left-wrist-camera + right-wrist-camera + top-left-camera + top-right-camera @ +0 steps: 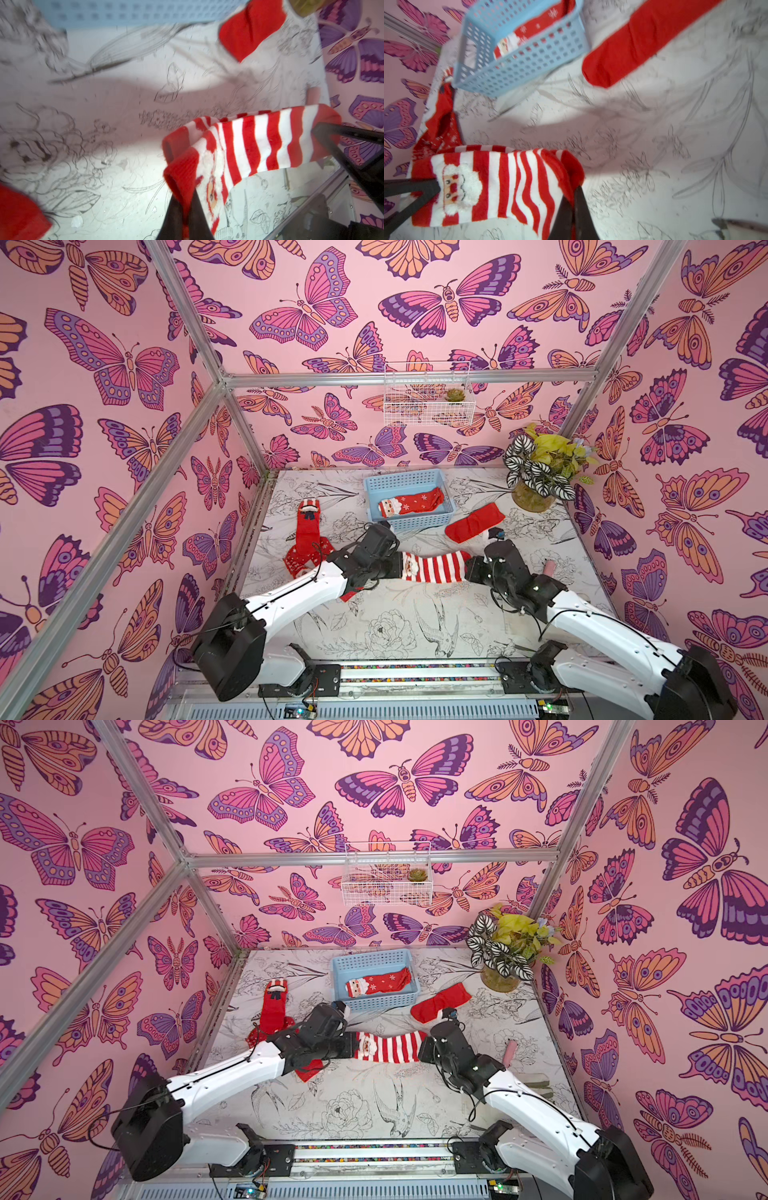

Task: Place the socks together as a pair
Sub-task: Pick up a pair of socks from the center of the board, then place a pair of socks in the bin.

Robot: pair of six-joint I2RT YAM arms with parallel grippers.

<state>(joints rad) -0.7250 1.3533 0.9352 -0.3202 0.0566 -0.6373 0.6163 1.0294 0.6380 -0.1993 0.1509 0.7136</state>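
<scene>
Holding: the left gripper [400,566] is clamped on the Santa-face cuff of the red-and-white striped fluffy sock [436,568], and the right gripper [468,568] pinches its red toe.
Sock position: strung between both claws, lifted off the white flower-printed tabletop [395,614], sagging a little mid-span.
Layers: two red cuffs show in the left wrist view, so this is probably two striped socks held as one.
Long axis: side to side, gripper to gripper.
Likely target: the light-blue perforated plastic basket [419,523], just beyond the sock, away from the arm bases, its long side nearly parallel to the sock.
Basket contents: a red snowflake-patterned sock with a Santa cuff [411,504].
Nearer arm: the left, slightly.
</scene>
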